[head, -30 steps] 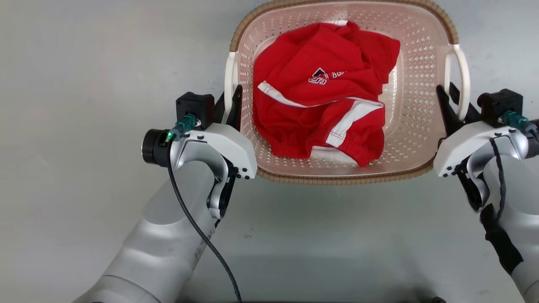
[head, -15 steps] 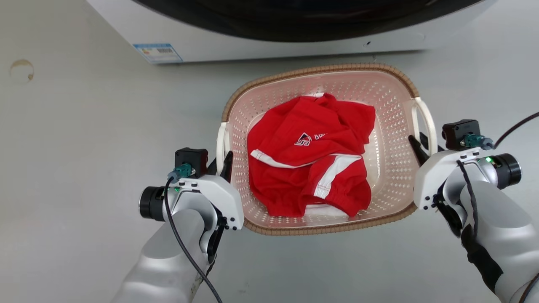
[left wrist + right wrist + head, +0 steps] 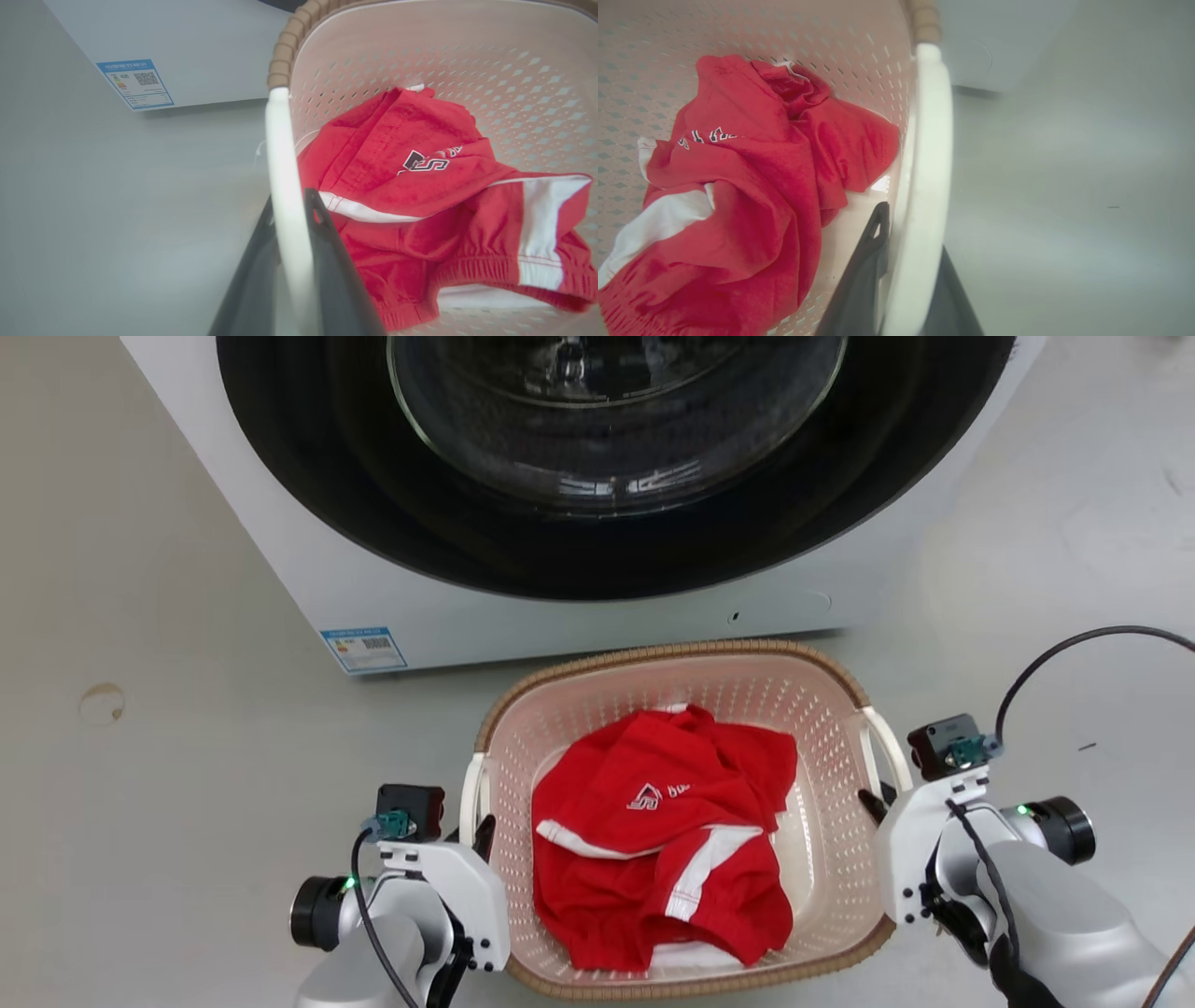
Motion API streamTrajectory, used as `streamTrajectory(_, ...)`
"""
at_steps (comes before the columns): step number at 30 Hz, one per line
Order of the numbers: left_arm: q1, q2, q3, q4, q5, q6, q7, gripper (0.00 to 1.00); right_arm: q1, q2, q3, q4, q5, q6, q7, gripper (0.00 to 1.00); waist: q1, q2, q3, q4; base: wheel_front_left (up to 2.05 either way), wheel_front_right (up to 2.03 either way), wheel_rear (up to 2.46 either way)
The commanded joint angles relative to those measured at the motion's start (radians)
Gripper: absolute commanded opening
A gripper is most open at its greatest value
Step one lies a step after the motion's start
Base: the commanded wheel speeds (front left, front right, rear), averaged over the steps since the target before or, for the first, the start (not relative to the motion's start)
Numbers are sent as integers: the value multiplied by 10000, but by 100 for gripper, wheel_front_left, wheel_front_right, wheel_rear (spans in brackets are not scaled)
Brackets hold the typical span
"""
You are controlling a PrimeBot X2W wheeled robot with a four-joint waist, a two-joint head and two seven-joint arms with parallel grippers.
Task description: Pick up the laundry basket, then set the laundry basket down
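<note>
we saw the laundry basket (image 3: 672,658) lying between the left gripper (image 3: 292,205), closed tight on its left handle (image 3: 280,154), and the right gripper (image 3: 910,224), closed tight on its right handle (image 3: 931,140).

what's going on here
A two-armed robot grips a basket at both sides: left gripper shut on the left handle, right gripper shut on the right handle. A red garment lies inside, and a washer stands just beyond. Whether the basket is off the floor I cannot tell.
</note>
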State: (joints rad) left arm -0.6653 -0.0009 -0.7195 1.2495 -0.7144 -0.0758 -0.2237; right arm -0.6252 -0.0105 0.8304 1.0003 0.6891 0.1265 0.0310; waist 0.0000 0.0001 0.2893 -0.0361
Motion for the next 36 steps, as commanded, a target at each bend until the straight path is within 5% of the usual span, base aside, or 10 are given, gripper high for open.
streamTrajectory(1,125,634,131,102,18,4,-35,0,226,-399,215,-3,66,42,154,0,0,-1,-748,-173,0,0,0)
streamTrajectory(13,1474,685,-410,346,-80,-442,1465,0,1408,-398,1603,-400,1383,42,1473,0,0,-1,-2692,-240,0,0,0)
streamTrajectory(36,1761,629,-1184,233,-278,-546,2688,0,1643,-398,2437,-297,3282,42,1864,0,0,-1,-2718,-306,0,0,0)
